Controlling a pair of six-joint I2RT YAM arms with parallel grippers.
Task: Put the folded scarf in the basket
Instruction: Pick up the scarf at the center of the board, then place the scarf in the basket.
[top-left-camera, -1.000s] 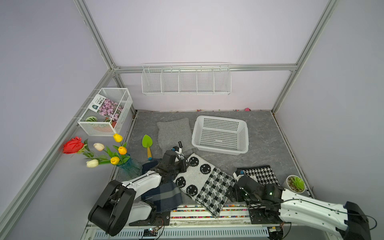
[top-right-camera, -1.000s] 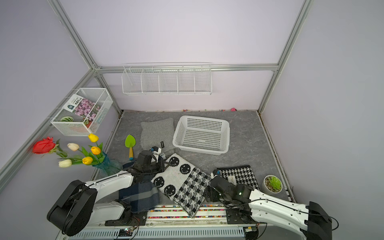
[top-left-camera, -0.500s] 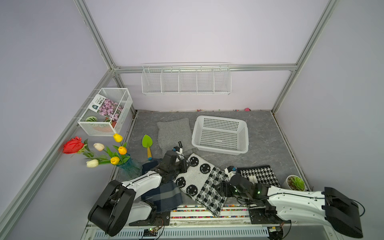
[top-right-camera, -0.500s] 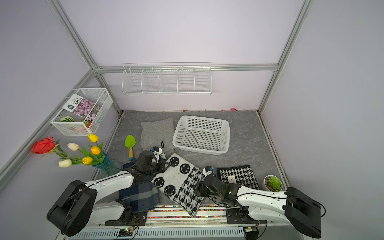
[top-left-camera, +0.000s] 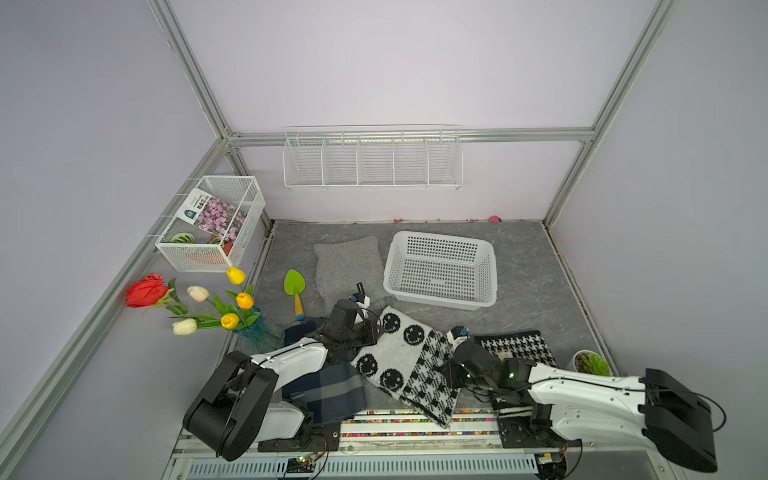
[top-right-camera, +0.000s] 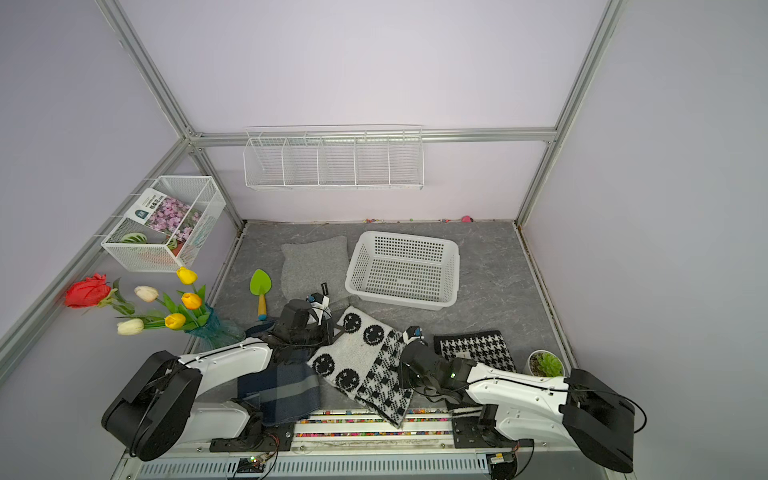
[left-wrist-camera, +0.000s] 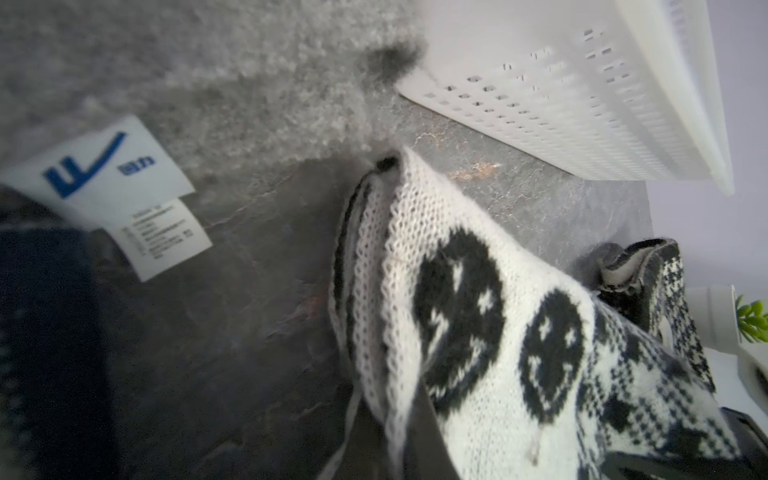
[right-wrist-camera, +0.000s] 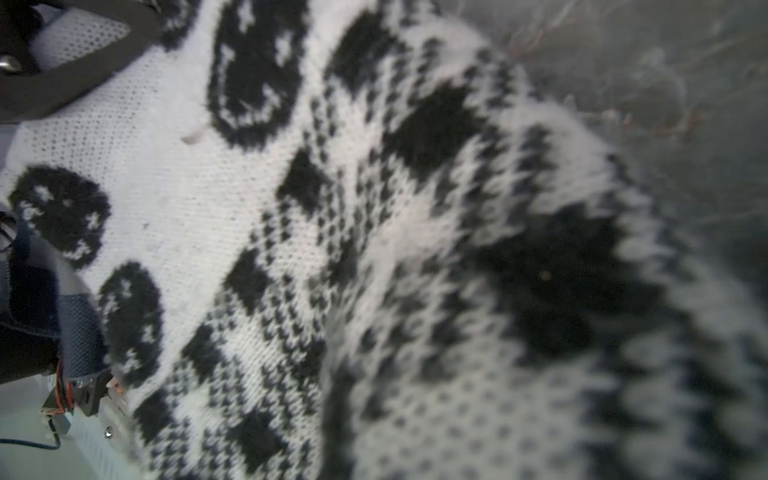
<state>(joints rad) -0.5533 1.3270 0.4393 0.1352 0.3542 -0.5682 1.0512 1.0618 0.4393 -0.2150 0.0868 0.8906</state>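
Observation:
The folded scarf (top-left-camera: 399, 353) (top-right-camera: 357, 353), white knit with black smiley faces and checks, lies at the front of the grey floor. My left gripper (top-left-camera: 376, 332) (left-wrist-camera: 399, 440) is shut on its left edge, with a fold of knit pinched between the jaws. My right gripper (top-left-camera: 446, 370) (top-right-camera: 401, 374) is shut on the scarf's right edge. There the knit (right-wrist-camera: 415, 249) bunches up and hides the fingers in the right wrist view. The basket (top-left-camera: 440, 300) (top-right-camera: 399, 302), low white perforated plastic, stands empty behind the scarf.
A grey knit scarf (top-left-camera: 349, 262) lies left of the basket, a houndstooth one (top-left-camera: 515, 345) to the right and a navy plaid one (top-left-camera: 328, 386) under my left arm. Also here: green trowel (top-left-camera: 295, 286), tulip vase (top-left-camera: 232, 316), potted plant (top-left-camera: 592, 363), wire bin (top-left-camera: 212, 224), wall rack (top-left-camera: 372, 160).
My right arm has moved left to the scarf's right edge and its gripper has gone from open to shut on the knit. The left arm has held still.

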